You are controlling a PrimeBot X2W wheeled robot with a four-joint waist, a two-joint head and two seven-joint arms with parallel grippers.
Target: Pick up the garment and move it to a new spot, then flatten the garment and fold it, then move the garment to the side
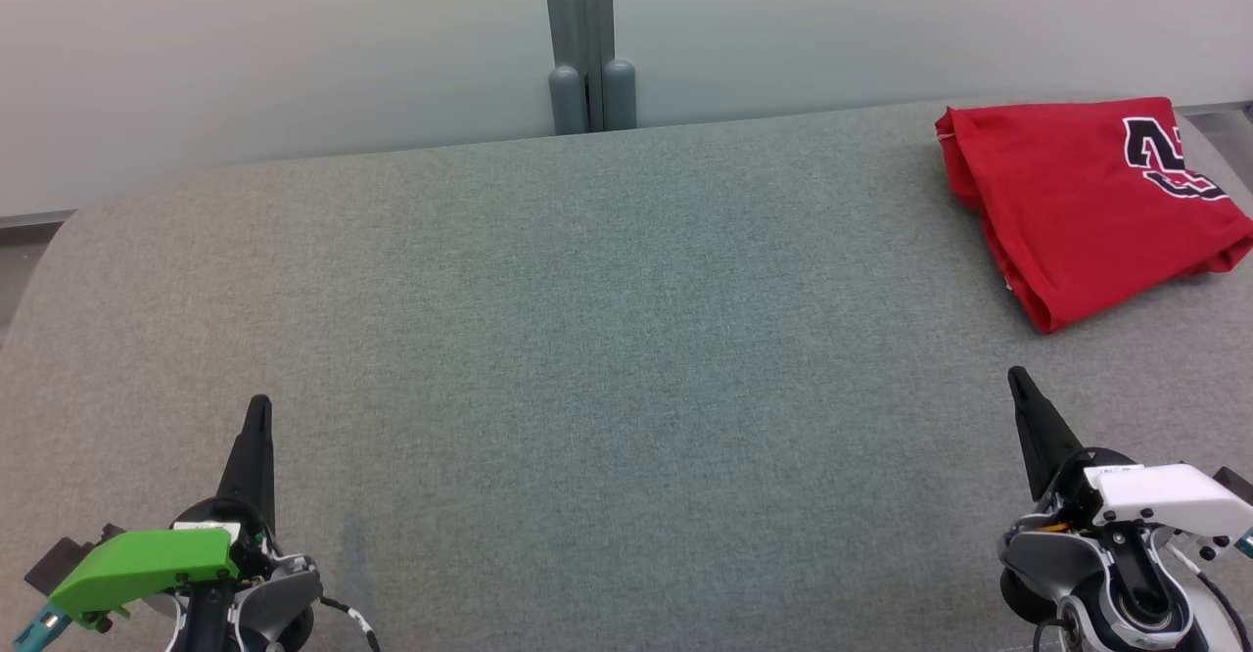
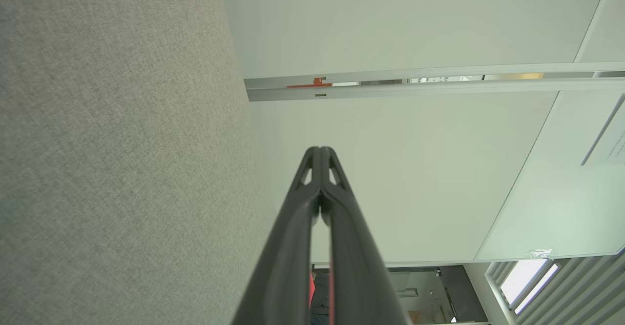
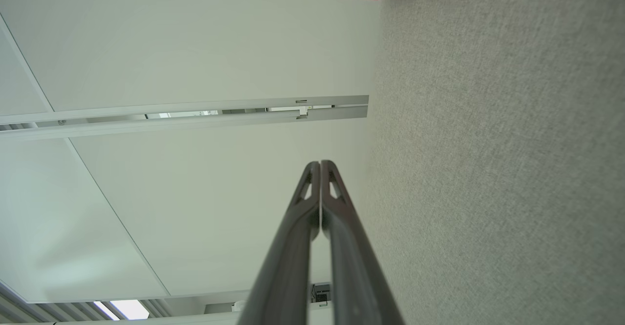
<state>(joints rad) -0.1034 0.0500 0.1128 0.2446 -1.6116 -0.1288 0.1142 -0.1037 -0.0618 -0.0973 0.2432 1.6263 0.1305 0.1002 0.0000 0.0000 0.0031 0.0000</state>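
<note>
Table (image 1: 587, 339): garment (image 1: 1087, 207) lying on the far right corner. Left gripper (image 1: 259, 405) at near left, right gripper (image 1: 1018, 378) at near right, before the garment and apart from it. Wall post (image 1: 590, 45) behind the far edge, at middle.

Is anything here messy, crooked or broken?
Nothing much. The red garment lies folded at the far right corner of the grey table, a little askew to its edge. The left claw and right claw rest shut, clear of it.

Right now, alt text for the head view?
A folded red garment lies at the far right of a grey table. The left hand, lower left, and the right hand, lower right, are both shut and clear of it.
</note>
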